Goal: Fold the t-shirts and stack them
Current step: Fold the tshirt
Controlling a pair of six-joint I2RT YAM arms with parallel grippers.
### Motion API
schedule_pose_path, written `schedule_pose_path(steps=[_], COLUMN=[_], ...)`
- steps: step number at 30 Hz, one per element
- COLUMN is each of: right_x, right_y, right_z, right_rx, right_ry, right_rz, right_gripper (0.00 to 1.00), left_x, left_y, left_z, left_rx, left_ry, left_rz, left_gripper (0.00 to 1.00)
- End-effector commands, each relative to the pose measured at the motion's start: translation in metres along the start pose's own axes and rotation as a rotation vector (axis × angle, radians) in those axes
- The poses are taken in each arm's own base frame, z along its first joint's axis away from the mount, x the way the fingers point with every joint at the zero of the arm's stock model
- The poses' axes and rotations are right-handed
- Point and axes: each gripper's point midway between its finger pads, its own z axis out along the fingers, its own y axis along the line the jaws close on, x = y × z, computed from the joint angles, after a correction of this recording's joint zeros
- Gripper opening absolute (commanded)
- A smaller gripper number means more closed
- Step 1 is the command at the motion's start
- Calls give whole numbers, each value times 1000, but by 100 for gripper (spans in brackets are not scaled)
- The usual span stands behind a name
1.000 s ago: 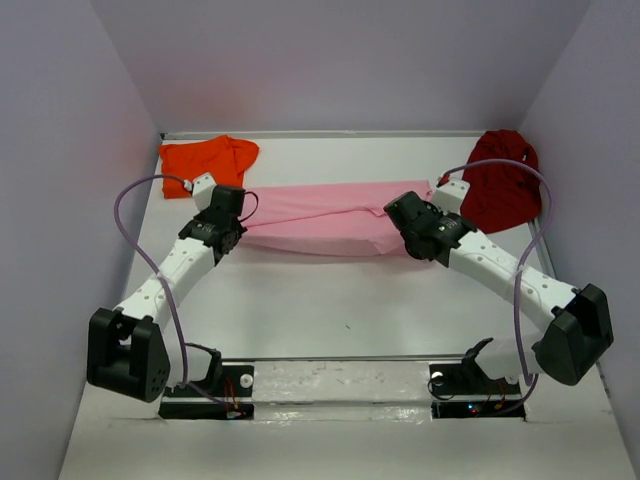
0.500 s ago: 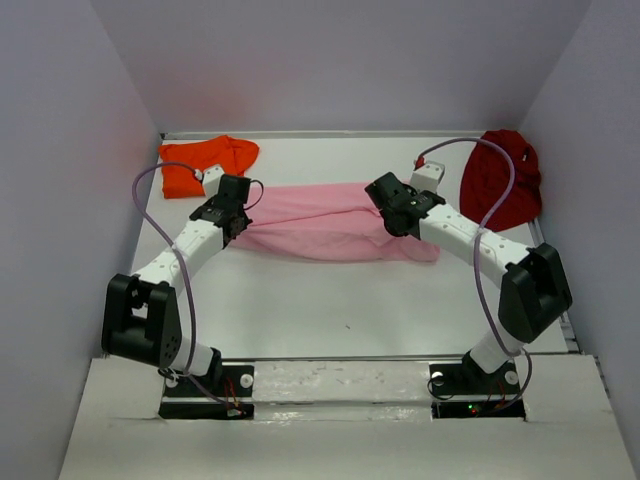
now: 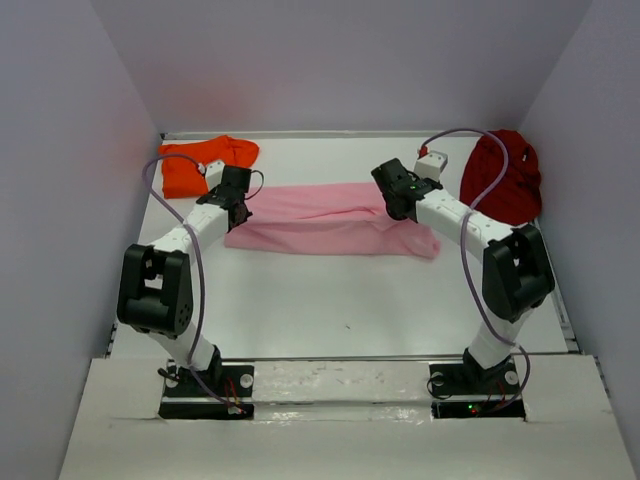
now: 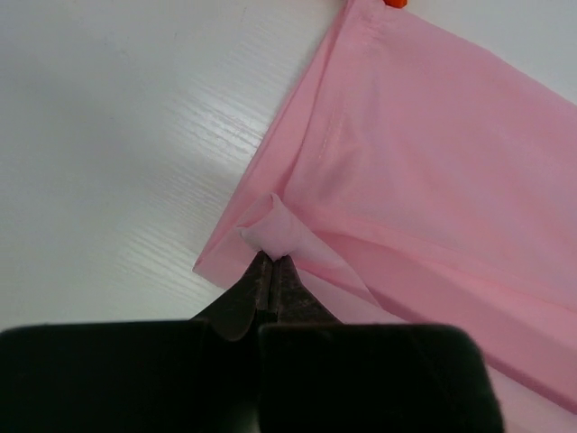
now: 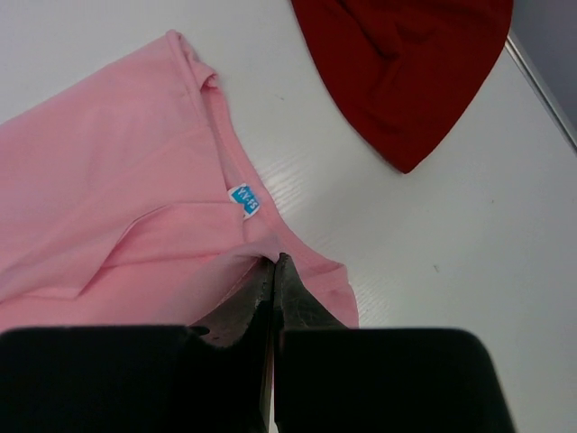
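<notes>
The two arms rise from the front edge of the bench (image 3: 330, 310) and reach away toward the pink t-shirt (image 3: 330, 222). It lies across the middle of the bench as a long, partly doubled band running left to right. The left tool (image 4: 272, 263) is at the pink t-shirt's left end, its fingers pressed together with a small peak of pink cloth pinched at the tips, just inside the corner. The right tool (image 5: 273, 263) is at the pink t-shirt's right end, likewise clamped on the cloth's edge, near the blue label (image 5: 243, 200). Beyond the pink t-shirt's left end the orange t-shirt (image 3: 205, 163) lies bunched. Beyond its right end the dark red t-shirt (image 3: 500, 178) lies in a heap, apart from the pink cloth.

The step in hand looks like a lengthwise fold of the pink one, held at both ends; nothing is stacked yet. The next move probably calls for both tools to open and release the carried edge. They would then draw away without dragging it. A slack middle, or one tool running ahead, would likely leave a skewed fold
</notes>
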Motion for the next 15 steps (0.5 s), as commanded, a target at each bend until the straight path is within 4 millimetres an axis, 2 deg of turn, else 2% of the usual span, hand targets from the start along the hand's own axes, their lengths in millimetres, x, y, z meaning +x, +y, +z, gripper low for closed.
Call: schedule_pose_path(steps=[1, 5, 8, 9, 10, 11, 12, 13, 15], right_x=[-18, -10, -2, -3, -1, 2, 3, 5, 4], right_y=[3, 7, 11, 14, 16, 18, 18, 19, 20], right_z=[13, 27, 40, 41, 42, 44, 45, 46, 45], right_rx=[30, 51, 58, 52, 48, 52, 52, 49, 40], right_ry=[-47, -29, -1, 2, 9, 11, 14, 17, 16], right_rz=[46, 33, 19, 20, 18, 9, 3, -6, -14], right_gripper=[0, 0, 0, 2, 8, 23, 30, 43, 52], left_x=[-16, -13, -11, -12, -13, -15, -16, -17, -25], left_y=[-4, -1, -7, -8, -9, -10, -10, -10, -11], left_z=[8, 16, 22, 24, 26, 27, 27, 27, 24], left_rx=[6, -7, 9, 6, 4, 4, 3, 2, 1], left_ry=[-17, -13, -11, -15, -18, -23, -27, -31, -57], left_rz=[-13, -30, -48, -51, -50, -50, -56, -58, -72], left_gripper=[0, 0, 0, 8, 13, 19, 27, 40, 50])
